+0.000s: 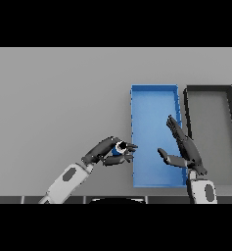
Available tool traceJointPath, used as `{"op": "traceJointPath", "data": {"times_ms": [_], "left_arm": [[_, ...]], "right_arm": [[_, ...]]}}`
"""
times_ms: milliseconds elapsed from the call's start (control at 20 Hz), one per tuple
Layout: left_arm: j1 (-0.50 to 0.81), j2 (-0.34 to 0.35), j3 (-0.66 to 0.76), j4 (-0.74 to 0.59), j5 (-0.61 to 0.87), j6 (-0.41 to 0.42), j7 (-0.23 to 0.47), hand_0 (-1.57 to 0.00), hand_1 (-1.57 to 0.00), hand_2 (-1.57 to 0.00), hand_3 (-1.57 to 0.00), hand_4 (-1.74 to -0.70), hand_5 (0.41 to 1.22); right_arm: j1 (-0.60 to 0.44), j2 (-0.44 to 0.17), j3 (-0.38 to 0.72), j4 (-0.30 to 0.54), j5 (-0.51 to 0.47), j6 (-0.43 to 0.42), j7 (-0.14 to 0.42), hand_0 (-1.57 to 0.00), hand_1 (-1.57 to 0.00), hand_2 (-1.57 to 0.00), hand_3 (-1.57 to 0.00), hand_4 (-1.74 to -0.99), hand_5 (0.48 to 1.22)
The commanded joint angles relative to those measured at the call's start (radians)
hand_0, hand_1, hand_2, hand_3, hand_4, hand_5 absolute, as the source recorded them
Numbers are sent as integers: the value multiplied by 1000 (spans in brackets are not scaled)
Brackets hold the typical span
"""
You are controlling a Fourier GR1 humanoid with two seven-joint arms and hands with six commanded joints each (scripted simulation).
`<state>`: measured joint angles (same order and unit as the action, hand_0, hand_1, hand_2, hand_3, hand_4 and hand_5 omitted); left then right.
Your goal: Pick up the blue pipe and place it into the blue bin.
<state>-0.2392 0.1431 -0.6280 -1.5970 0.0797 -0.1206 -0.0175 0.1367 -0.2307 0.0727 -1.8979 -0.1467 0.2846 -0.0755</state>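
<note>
While the left hand (107,151) pinches the blue pipe (119,148) (beside the blue bin (154,93)), the right hand (186,152) hangs open.

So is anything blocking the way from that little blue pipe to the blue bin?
Nothing visible does. The left hand holds the blue pipe just left of the blue bin. The right hand hovers open over the bin's right side.

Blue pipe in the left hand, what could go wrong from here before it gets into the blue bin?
1. The blue pipe sits just outside the blue bin, near its left wall; carried low, it might catch that wall.
2. The left hand seems to pinch only a small part of the pipe, so it could slip.
3. The right hand, open above the bin, might crowd the drop.
</note>
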Motion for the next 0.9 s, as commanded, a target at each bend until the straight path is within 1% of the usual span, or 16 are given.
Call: {"op": "traceJointPath", "data": {"times_ms": [0, 100, 150, 200, 250, 300, 400, 450, 500, 550, 600, 650, 700, 750, 850], "left_arm": [[-2, 8, 2, -12, 1, -4, -5, -1571, -1571, -1571, -1495, -1741, 1221], [1, 6, 0, -8, 3, -7, -4, -1571, -1571, -1571, -1493, -1741, 1221], [-8, 0, 3, -4, 3, -7, -7, -1571, -1571, -1571, -1491, -1741, 1221], [-3, 9, 4, -12, 3, -12, -19, -1571, -1571, -1571, -1489, -1741, 1221], [-16, 3, 11, 4, 3, -11, -11, -1571, -1571, -1571, -1488, -1741, 1221], [-15, 4, 10, -4, 3, -11, -9, -1571, -1571, -1571, -1487, -1741, 1221], [-13, 8, 8, -5, 0, -17, -12, -1571, -1571, -1571, -1485, -1741, 1221], [-18, 8, 11, -1, 0, -16, 0, -1571, -1571, -1571, -1484, -1741, 1221], [-17, 11, 12, 0, 0, -22, -3, -1571, -1571, -1571, -1484, -1741, 1221], [-13, 3, 0, -14, 0, -23, -3, -1571, -1571, -1571, -1486, -1741, 1221], [-15, 5, 8, -19, 6, -22, -3, -1571, -1571, -1571, -1486, -1741, 1221], [-21, 6, 16, -10, 15, -29, -4, -1571, -1571, -1571, -1488, -1741, 1221], [-18, 7, 17, -15, 21, -34, -10, -1571, -1571, -1571, -1502, -1741, 1221], [-3, 18, 16, -22, 24, -44, -37, -1571, -1571, -1571, -1516, -1741, 1221], [-4, 18, 18, -16, 32, -56, -33, -1571, -1571, -1571, -1532, -1741, 1221]], "right_arm": [[-4, -27, 9, -26, -40, 41, 25, 1, 1, 1, 1, -1256, 558], [-64, -89, 28, -91, -124, 94, 117, 1, 1, 1, 1, -1303, 515], [-91, -109, 49, -123, -159, 111, 172, 1, 1, 1, 1, -1314, 500], [-123, -127, 64, -142, -178, 121, 208, 1, 1, 1, 1, -1319, 501], [-163, -134, 89, -146, -190, 131, 257, 1, 1, 1, 1, -1314, 500], [-191, -141, 104, -153, -207, 139, 291, 1, 1, 1, 1, -1306, 502], [-231, -150, 138, -167, -215, 168, 310, 1, 1, 1, 1, -1314, 510], [-272, -143, 164, -165, -196, 172, 326, 1, 1, 1, 1, -1311, 517], [-304, -144, 173, -144, -182, 186, 335, 1, 1, 1, 1, -1306, 521], [-339, -129, 202, -128, -166, 195, 355, 1, 1, 1, 1, -1294, 523], [-365, -117, 213, -113, -171, 204, 360, 1, 1, 1, 1, -1276, 527], [-387, -104, 232, -104, -172, 208, 381, 1, 1, 1, 1, -1253, 529], [-406, -81, 257, -92, -147, 209, 385, 1, 1, 1, 1, -1241, 530], [-413, -76, 270, -88, -150, 218, 399, 1, 1, 1, 1, -1232, 531], [-455, -54, 290, -75, -157, 221, 418, 1, 1, 1, 1, -1227, 532]]}}
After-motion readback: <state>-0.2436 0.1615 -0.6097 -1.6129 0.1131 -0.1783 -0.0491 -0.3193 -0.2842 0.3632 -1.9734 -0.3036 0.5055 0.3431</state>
